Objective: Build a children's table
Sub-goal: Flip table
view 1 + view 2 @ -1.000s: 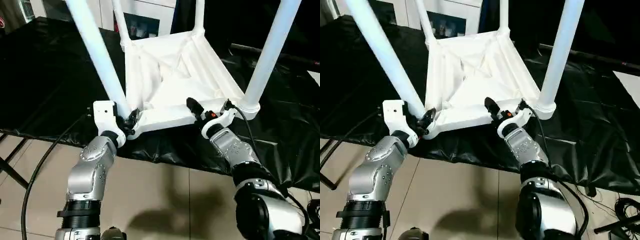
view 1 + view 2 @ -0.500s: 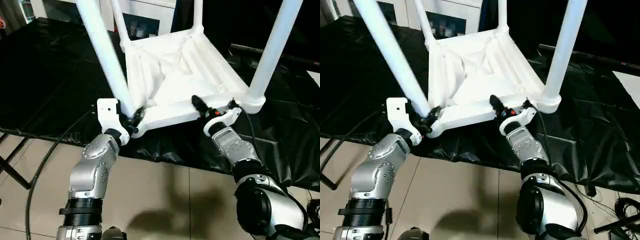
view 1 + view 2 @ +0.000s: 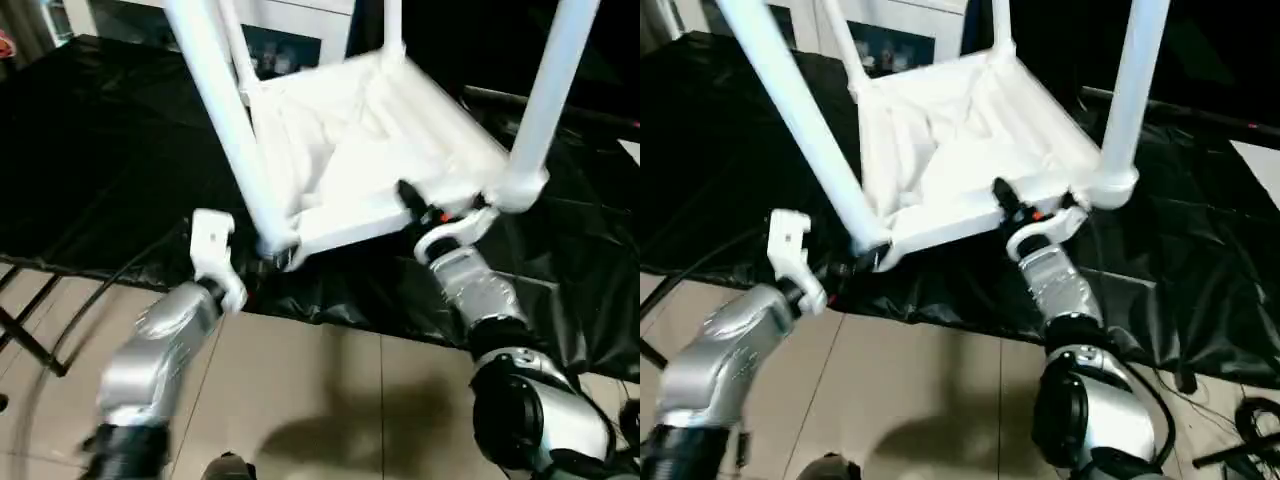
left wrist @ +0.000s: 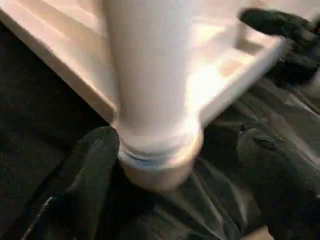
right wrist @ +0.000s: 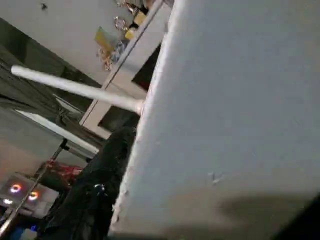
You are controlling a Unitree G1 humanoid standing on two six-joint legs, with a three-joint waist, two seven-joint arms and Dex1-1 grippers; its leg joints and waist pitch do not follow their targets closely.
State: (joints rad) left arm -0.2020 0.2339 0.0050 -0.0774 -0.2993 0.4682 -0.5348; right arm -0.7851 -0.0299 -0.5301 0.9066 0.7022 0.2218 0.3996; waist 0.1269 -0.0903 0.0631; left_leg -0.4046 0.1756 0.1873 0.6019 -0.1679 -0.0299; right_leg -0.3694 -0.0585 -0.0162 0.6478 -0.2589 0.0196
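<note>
Children's table (image 3: 370, 140): upside down on the black-covered work table (image 3: 90, 150), its near edge raised off the cover, its legs pointing up.
Near-left leg (image 3: 225, 120): seated in the corner socket (image 4: 157, 160), which sits between the left claw's fingers.
Left gripper (image 4: 170, 200): released, its black fingers (image 4: 85, 180) spread wide on either side of the socket, not clamping it.
Right gripper (image 3: 425, 212): grasping the table's near rim; one black finger (image 3: 410, 195) lies over the top of the rim, just beside the near-right leg (image 3: 540, 100).
Near-right socket (image 3: 520, 188): lifted, immediately to the outer side of the right claw.
</note>
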